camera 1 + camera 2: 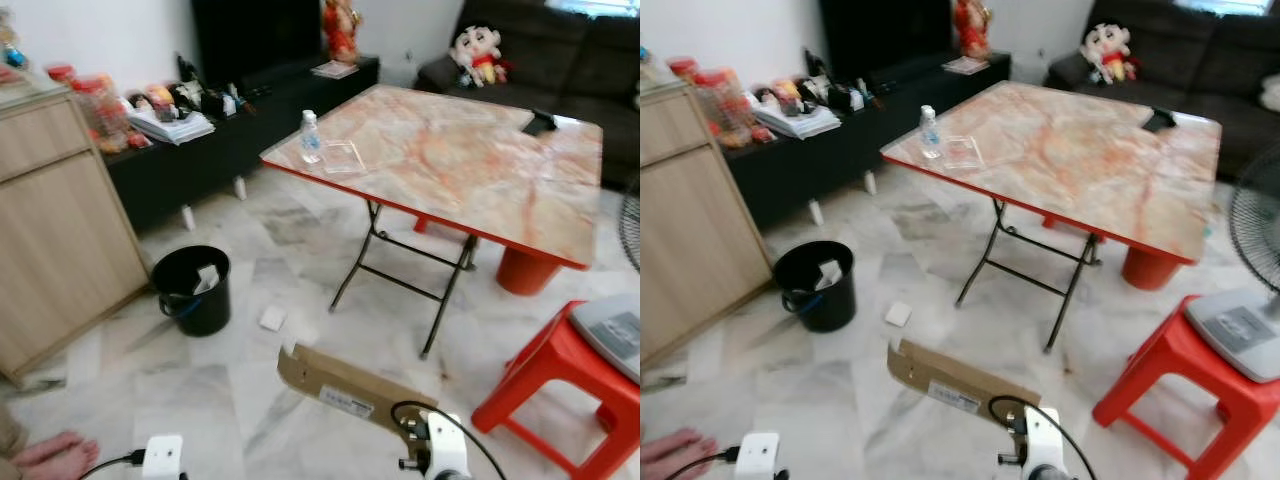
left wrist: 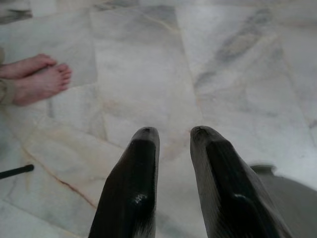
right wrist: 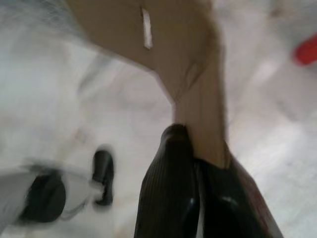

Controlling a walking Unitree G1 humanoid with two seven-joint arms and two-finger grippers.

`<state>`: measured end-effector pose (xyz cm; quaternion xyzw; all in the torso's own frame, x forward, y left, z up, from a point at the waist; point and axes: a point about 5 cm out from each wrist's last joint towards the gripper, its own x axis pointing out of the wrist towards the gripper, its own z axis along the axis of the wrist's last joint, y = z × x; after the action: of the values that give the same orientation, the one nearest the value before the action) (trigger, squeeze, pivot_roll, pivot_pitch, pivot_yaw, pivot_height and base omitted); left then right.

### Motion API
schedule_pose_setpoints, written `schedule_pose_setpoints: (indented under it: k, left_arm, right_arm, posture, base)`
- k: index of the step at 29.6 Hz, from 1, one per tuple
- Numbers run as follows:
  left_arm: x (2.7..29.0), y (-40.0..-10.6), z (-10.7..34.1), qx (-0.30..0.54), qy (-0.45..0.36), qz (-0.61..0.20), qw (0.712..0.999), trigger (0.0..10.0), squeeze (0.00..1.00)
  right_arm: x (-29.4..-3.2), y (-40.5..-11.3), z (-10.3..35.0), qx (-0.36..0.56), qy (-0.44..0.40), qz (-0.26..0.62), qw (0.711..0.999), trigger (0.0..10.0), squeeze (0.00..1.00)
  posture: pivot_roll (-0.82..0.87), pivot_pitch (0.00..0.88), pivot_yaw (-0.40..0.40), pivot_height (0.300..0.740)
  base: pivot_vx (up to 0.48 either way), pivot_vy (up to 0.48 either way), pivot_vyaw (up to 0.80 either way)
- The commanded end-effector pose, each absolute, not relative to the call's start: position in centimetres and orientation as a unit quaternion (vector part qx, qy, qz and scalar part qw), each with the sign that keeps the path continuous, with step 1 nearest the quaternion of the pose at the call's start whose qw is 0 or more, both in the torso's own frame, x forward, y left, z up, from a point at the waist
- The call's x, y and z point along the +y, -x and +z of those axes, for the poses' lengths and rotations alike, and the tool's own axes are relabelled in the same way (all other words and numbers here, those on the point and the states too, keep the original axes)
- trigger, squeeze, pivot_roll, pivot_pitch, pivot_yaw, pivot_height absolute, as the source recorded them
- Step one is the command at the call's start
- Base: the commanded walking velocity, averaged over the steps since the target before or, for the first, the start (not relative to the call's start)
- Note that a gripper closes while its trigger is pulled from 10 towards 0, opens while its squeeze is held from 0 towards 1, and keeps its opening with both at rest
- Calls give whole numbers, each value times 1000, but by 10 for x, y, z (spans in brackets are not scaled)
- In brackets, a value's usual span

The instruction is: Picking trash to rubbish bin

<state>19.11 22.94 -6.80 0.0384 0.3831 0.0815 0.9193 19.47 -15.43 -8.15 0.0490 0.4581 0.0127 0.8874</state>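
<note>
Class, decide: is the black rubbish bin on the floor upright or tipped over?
Upright. The black rubbish bin stands on its base with its round mouth facing up, a white scrap inside.

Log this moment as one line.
right gripper: shut on cardboard | left gripper: open, idle above floor | bin: ahead-left, paper inside | white scrap: on floor beside bin

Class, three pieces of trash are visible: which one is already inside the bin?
The white scrap in the black bin; the white piece lies on the floor, the cardboard is in the right gripper.
</note>
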Motion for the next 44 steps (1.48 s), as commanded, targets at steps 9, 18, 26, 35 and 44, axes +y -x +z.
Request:
schedule_pose_setpoints:
  k: [9, 18, 26, 35, 44]
  left_arm:
    - [222, -192, -69, 383, -34, 74, 920, 10000, 0]
    - [222, -193, -69, 383, -33, 73, 920, 10000, 0]
    - [223, -194, -68, 383, -31, 77, 920, 10000, 0]
    - [225, -194, -68, 382, -34, 86, 920, 10000, 0]
    - [225, -195, -67, 380, -32, 88, 920, 10000, 0]
  right_arm:
    - [-161, -196, -80, 457, -39, 9, 889, 10000, 0]
    - [-160, -197, -80, 457, -33, 20, 889, 10000, 0]
    - [-157, -198, -80, 452, -62, 19, 889, 10000, 0]
    - [-157, -198, -79, 451, -66, 19, 890, 10000, 0]
    - [-155, -197, -80, 459, -30, 45, 887, 10000, 0]
  posture:
    - [14, 0, -33, 740]
    - [15, 0, -35, 740]
    - [12, 0, -33, 740]
    - [14, 0, -33, 740]
    - [15, 0, -35, 740]
  base:
    - [0, 0, 800]
    - [0, 0, 774]
    - [0, 0, 0]
    - [179, 0, 0]
    - [352, 0, 122]
